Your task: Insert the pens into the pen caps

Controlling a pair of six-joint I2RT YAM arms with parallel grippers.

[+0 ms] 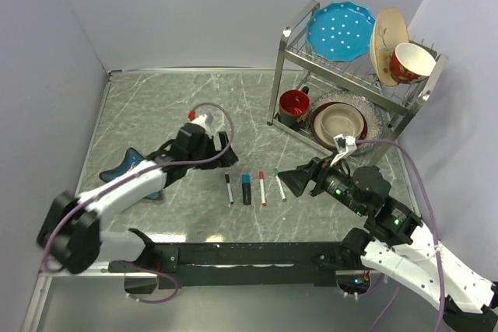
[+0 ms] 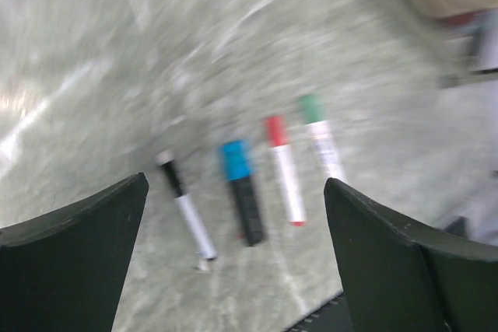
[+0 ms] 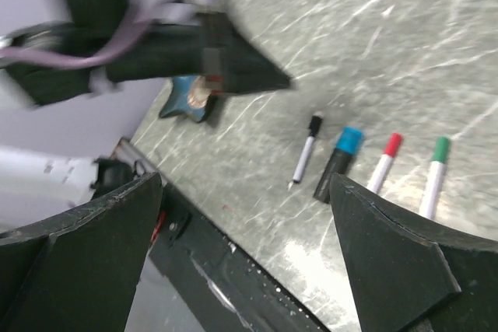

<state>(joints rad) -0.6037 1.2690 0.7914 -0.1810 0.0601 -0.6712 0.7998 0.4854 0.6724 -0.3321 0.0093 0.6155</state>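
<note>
Grey marbled desk (image 1: 156,106) closed in by pale lilac walls (image 1: 194,5), with a wire dish rack (image 1: 286,68) of crockery at the far right. Four pens (image 1: 247,192) lie side by side near the front edge, wearing, left to right, a black cap (image 2: 168,170), blue cap (image 2: 236,159), red cap (image 2: 276,131) and green cap (image 2: 312,107). Blur smears the left wrist view. A blue star-shaped dish (image 1: 124,162) is half hidden under the left arm. The left claw (image 2: 235,183) hangs spread and empty just behind the pens. The right claw (image 3: 245,179), also spread and empty, points at them from the right.
</note>
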